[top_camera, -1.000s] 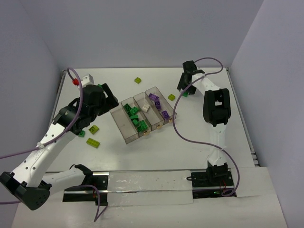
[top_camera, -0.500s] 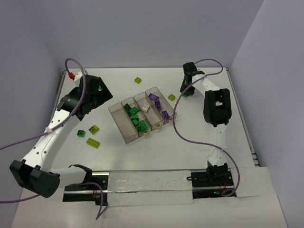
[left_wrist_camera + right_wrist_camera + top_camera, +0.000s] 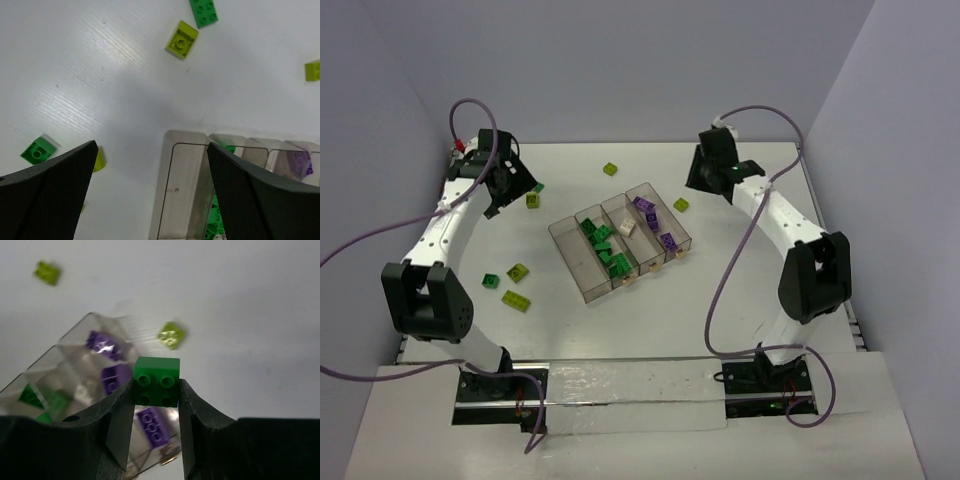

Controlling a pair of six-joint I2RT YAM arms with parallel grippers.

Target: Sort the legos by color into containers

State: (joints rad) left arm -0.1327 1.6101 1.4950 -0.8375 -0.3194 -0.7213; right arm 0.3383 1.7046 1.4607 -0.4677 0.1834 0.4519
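right gripper [image 3: 156,392]: pinching a green brick [image 3: 156,377] by its sides, near the far end of the tray [image 3: 75,342].
left gripper [image 3: 150,150]: spread wide, holding nothing.
risk: purple bricks [image 3: 107,375] lie nearest, so an early release would missort the brick or drop it outside the tray.
target: green pile [image 3: 605,250], two slots over.

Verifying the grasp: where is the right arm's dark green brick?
Right wrist view: the green brick sits pinched in the right gripper, near the tray's purple end.
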